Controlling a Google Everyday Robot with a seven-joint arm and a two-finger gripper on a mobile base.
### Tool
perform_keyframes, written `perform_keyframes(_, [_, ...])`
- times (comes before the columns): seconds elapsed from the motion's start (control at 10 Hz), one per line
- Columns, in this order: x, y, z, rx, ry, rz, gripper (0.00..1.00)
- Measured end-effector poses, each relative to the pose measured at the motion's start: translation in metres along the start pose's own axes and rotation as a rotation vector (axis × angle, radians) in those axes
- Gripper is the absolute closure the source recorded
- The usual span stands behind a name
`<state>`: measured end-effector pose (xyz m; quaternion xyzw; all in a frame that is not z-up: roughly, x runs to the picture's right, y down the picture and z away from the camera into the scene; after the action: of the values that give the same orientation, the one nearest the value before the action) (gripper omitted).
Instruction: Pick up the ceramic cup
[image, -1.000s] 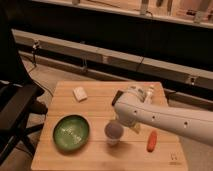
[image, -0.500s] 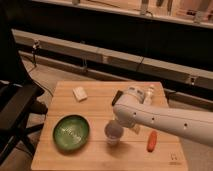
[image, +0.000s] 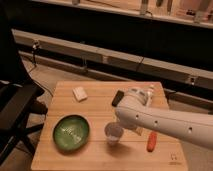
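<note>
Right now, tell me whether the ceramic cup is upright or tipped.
Upright: the ceramic cup stands on the table, open mouth up; the gripper hangs off to its back right.

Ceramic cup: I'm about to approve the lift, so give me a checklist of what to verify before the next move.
1. Ceramic cup upright on the table: ok.
2. Gripper at the arm's end, directly above the cup: no, it is off to the cup's back right.
3. Secure hold on the cup: no; whether the gripper is open, cannot tell, the arm hides it.
4. Green bowl apart from the cup: ok.
5. Orange item apart from the cup: ok.
</note>
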<state>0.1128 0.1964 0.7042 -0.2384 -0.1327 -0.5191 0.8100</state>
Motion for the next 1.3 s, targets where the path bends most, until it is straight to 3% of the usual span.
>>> perform_keyframes(0.5, [-0.014, 0.011, 0.038, -0.05, -0.092, -0.033, 0.2])
perform_keyframes(0.7, [-0.02, 0.009, 0.058, -0.047, -0.152, -0.048, 0.2])
perform_keyframes(0.8, [-0.022, 0.007, 0.067, -0.027, -0.193, -0.056, 0.2])
perform_keyframes(0.9, [-0.02, 0.009, 0.07, -0.025, -0.196, -0.053, 0.2])
perform_keyframes(1.1, [-0.015, 0.004, 0.061, -0.025, -0.156, -0.052, 0.23])
perform_keyframes(1.3, [-0.011, 0.002, 0.042, -0.028, -0.149, -0.05, 0.41])
